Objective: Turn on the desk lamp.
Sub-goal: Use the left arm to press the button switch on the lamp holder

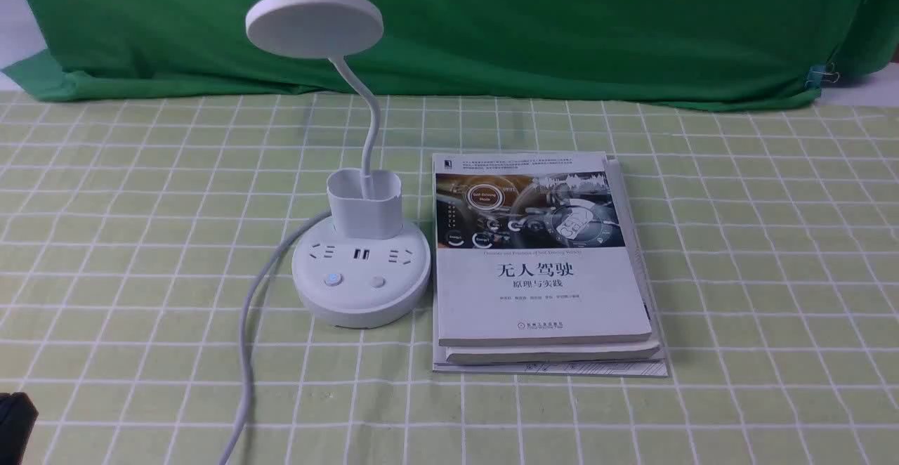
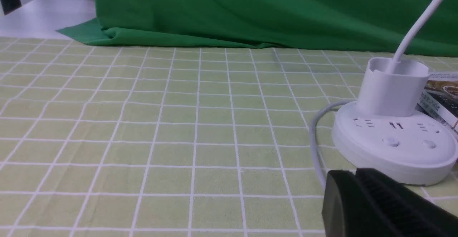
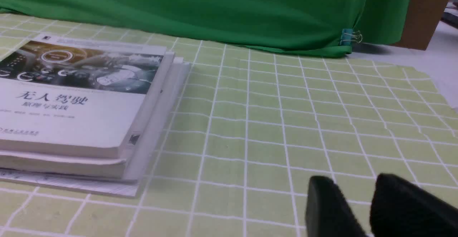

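The lamp (image 1: 360,275) stands mid-table, a book (image 1: 541,254) at its 3 o'clock. Its buttons (image 1: 332,280) lie near the left gripper (image 2: 354,183) (fingers pressed together), at its 1 o'clock. The right gripper (image 3: 361,201), jaws slightly parted, sits to the right of the book.

The front view looks forward and down from the robot's side, far enough back to take in the whole desk lamp (image 1: 359,289), the stack of books (image 1: 541,289) and the green backdrop (image 1: 562,22). Both wrist views sit low and close over the checked tablecloth (image 2: 143,140), facing that backdrop — the left shares the lamp's base with the front view, the right the books.
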You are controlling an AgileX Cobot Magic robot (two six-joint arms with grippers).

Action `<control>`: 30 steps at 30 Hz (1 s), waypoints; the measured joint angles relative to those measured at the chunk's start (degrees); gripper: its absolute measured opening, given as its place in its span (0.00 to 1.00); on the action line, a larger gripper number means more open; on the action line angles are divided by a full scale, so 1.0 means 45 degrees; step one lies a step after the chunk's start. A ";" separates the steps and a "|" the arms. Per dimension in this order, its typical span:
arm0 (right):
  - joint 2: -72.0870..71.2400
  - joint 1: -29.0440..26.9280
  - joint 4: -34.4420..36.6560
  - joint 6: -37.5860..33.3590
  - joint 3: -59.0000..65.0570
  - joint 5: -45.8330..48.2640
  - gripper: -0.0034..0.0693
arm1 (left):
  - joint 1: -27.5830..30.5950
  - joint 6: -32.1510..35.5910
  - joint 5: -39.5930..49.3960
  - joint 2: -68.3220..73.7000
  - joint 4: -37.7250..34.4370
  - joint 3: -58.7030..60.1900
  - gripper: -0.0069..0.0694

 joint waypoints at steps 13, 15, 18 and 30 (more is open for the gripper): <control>0.0000 0.0000 0.0000 0.0000 0.0000 0.0000 0.38 | 0.0000 0.0000 0.0000 0.0000 0.0000 0.0000 0.12; 0.0000 0.0000 0.0000 0.0000 0.0000 0.0000 0.38 | 0.0000 -0.0014 0.0000 0.0000 -0.0082 0.0000 0.12; 0.0000 0.0000 0.0000 0.0000 0.0000 0.0000 0.38 | 0.0000 -0.0014 -0.0012 0.0000 -0.0326 0.0000 0.12; 0.0000 0.0000 0.0000 0.0000 0.0000 0.0000 0.38 | 0.0000 -0.0014 -0.0652 0.0000 -0.0867 0.0000 0.12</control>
